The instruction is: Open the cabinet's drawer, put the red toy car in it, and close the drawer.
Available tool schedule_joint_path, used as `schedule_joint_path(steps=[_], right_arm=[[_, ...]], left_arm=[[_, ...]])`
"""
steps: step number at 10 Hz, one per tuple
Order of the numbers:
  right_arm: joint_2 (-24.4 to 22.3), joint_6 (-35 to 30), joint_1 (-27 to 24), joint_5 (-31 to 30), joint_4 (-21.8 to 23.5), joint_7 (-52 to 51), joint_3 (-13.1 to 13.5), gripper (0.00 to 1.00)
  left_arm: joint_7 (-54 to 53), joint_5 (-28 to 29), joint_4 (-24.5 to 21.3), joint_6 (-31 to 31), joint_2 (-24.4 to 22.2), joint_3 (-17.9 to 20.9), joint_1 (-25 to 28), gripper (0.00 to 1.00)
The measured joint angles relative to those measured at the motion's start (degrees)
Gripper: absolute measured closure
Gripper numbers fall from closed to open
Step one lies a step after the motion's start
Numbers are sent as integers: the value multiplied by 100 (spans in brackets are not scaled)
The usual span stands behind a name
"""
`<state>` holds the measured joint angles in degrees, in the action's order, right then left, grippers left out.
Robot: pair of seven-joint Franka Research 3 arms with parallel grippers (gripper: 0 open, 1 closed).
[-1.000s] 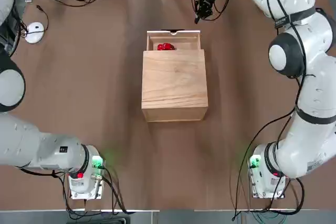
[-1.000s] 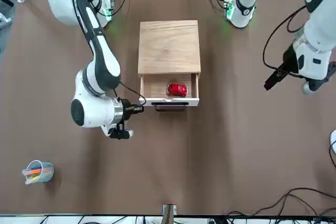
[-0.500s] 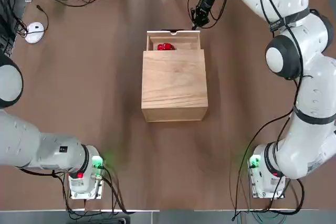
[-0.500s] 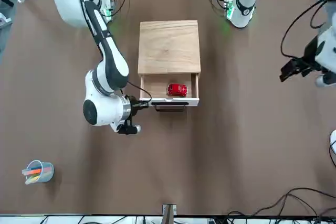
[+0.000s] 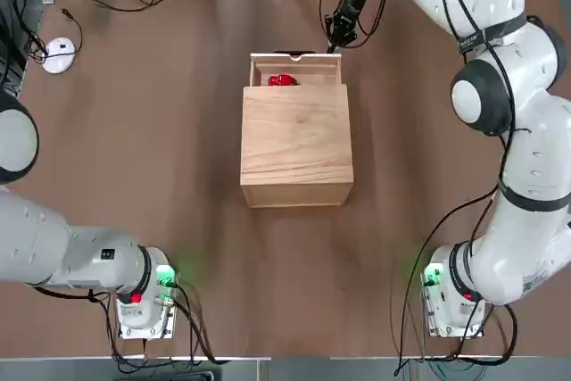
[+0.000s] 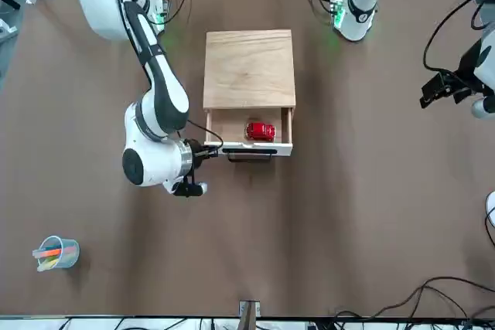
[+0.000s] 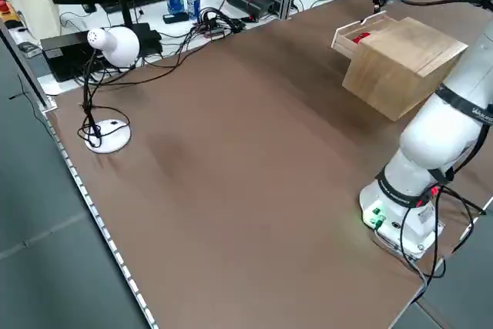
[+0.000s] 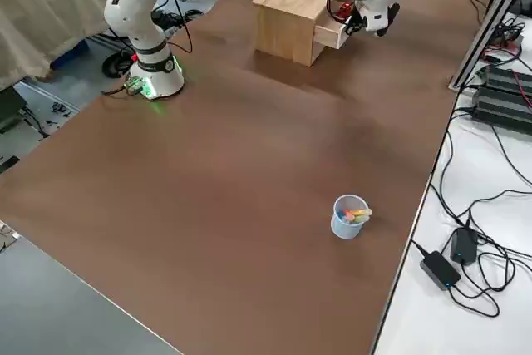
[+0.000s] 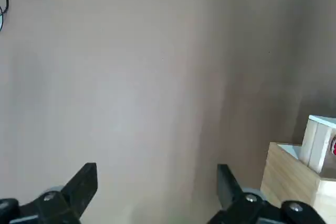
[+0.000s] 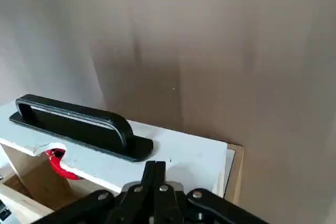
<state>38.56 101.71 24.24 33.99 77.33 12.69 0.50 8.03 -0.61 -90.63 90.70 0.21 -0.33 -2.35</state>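
The right gripper [image 10: 155,174] has its jaws pinched together with nothing in them, tips pressed against the white front of the drawer [image 5: 295,59] off to one side of the black handle [image 10: 73,124], so I'd say the trick now is a slow, straight shove so the tray doesn't skew and jam in the cabinet [image 5: 296,143], with the red toy car [image 6: 261,131] sitting inside. Compared with half a second ago the drawer looks pushed in a touch. The left gripper [image 9: 152,182] hangs wide open and empty, farther out toward its side of the table [image 5: 161,131].
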Motion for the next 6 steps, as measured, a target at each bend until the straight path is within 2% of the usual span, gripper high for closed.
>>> schedule_joint_path(steps=[6], right_arm=[[24,-1051,206,-2,40,55,14,98]], left_arm=[[-708,44,21,-24,6,0,1,1]])
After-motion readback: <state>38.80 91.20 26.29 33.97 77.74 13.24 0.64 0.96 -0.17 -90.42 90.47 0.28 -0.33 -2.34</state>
